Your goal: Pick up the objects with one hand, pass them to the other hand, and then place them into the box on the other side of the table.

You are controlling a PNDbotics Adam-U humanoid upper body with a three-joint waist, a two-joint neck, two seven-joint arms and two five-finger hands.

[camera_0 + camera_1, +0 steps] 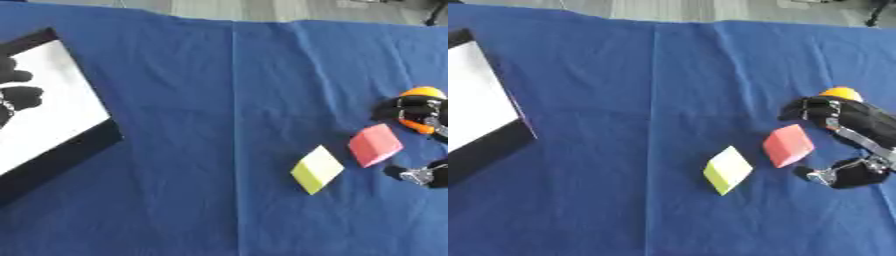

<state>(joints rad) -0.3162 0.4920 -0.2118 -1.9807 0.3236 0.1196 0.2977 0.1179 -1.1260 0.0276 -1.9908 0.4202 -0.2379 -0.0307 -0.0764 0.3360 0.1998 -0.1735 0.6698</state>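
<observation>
Blue-clothed worktop (201, 75): box (52, 150) looks empty; yellow block (727, 169), red block (787, 145) wait; right robot hand (843, 121) reaches open toward red block, orange ball (841, 93) behind its fingers; left robot hand (13, 92) spread.

Non-task items: cloth, floor.
Blue cloth (192, 150) is covering the table, a straight crease running top to bottom near its middle; grey floor (710, 10) is showing beyond the far edge.

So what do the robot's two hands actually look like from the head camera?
The right hand is mostly black, with chunky dark fingers and bare silver metal links and joints showing along the thumb side; no cables or markings can be made out. The left hand shows only as blurred black fingers at the picture's left edge, against the white inside of the box.
</observation>
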